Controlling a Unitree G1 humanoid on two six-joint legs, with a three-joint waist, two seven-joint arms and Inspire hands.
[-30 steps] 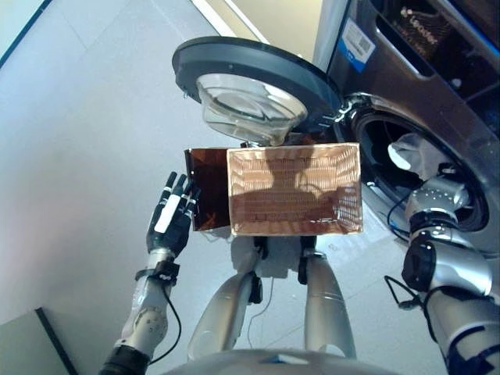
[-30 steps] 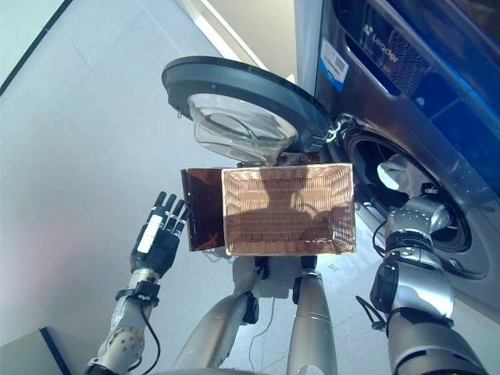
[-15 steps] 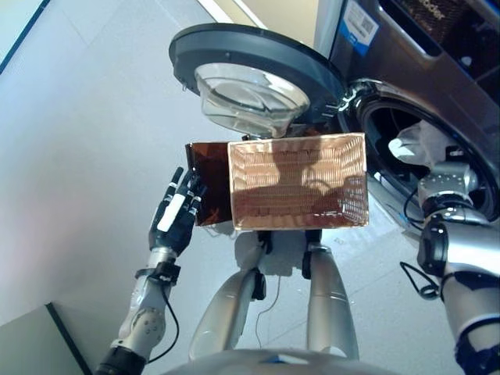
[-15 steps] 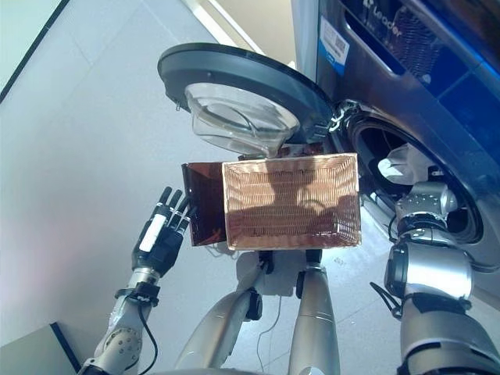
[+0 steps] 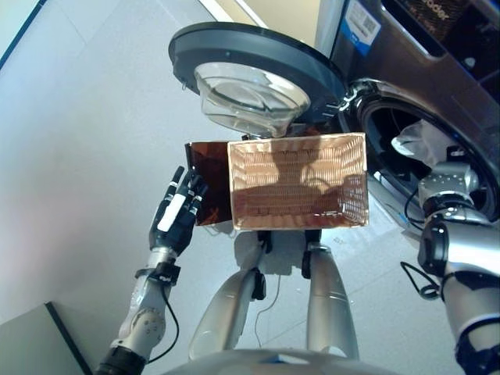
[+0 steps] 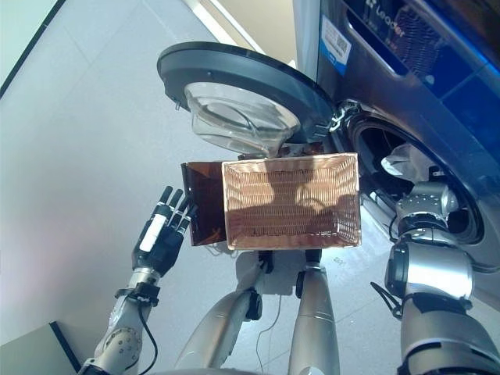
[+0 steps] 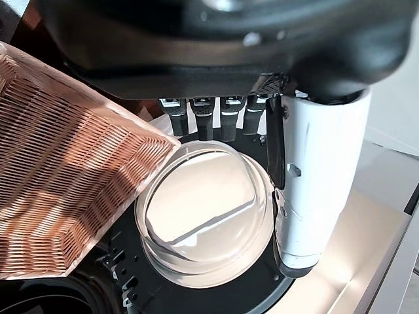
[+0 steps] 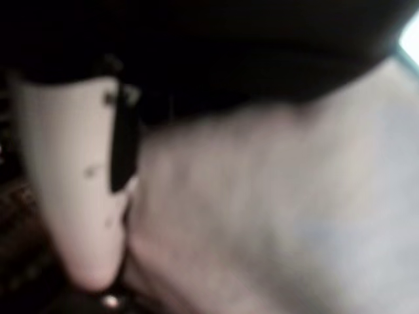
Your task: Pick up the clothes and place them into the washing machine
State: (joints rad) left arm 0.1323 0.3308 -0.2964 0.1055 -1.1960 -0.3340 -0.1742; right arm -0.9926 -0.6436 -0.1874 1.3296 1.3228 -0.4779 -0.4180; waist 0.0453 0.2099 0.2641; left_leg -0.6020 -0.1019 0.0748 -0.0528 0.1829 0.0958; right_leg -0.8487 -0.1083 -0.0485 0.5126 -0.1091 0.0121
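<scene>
My right hand and the white garment have shifted slightly since half a second ago. Washing machine (image 5: 437, 70) stands door-open (image 5: 250, 62); my wicker basket (image 5: 297, 181) sits before it. White garment (image 5: 422, 142), crumpled with no clear long axis, lies inside the drum against my right hand (image 8: 72, 183); its fingers hidden. Left hand (image 5: 176, 211) hangs spread beside the basket.

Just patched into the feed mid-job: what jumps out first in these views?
The washing machine at upper right stands with its round door swung wide open. The right arm reaches into the drum, where pale cloth shows at the opening; that robot hand is hidden inside. Front and centre sits an empty wicker basket, with the left robot hand open, fingers straight, just beside it.
</scene>
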